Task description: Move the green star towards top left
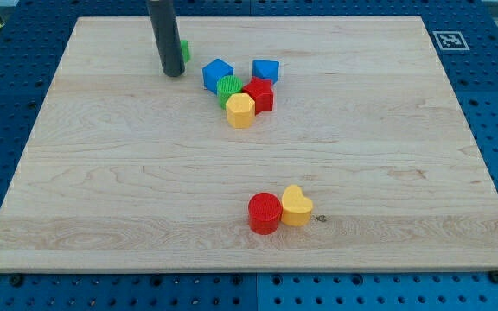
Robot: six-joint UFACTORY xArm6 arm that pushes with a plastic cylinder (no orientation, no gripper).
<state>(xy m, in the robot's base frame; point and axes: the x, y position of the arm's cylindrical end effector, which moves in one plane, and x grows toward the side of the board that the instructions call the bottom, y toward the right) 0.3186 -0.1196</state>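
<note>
The green star [184, 50] sits near the view's top left and is mostly hidden behind my rod; only a small green edge shows at the rod's right side. My tip [174, 72] rests on the board just below and left of that green piece, touching or very close to it. To the right lies a cluster: a blue block [218, 73], a blue block [265, 70], a green round block [229, 88], a red block [259, 93] and a yellow hexagonal block [241, 110].
A red cylinder [264, 212] and a yellow heart [296, 206] touch each other near the view's bottom centre. The wooden board [102, 190] lies on a blue perforated table. A fiducial marker [450, 40] sits at the board's top right corner.
</note>
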